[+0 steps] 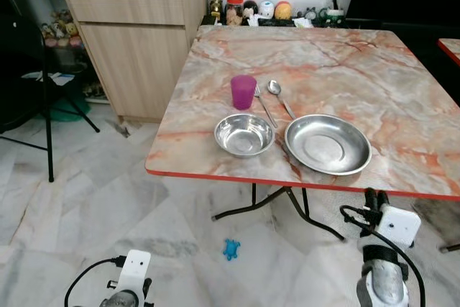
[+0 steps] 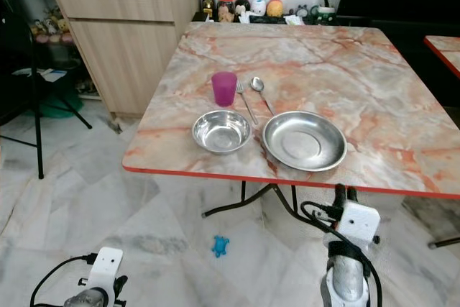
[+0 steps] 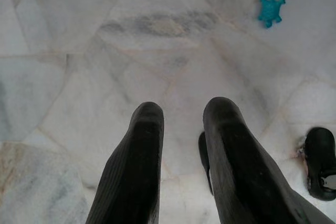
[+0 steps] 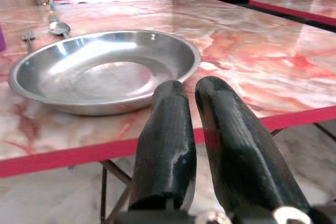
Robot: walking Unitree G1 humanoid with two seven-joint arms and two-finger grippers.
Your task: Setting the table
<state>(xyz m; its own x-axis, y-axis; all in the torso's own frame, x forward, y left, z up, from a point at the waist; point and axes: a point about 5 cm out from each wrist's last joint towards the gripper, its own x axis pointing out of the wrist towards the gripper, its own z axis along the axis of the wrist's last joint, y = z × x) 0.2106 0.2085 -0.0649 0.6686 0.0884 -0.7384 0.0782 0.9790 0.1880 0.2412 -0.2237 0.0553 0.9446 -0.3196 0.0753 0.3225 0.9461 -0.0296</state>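
right gripper [image 4: 190, 103] is moving closed and empty just above the table edge [image 4: 79, 153].
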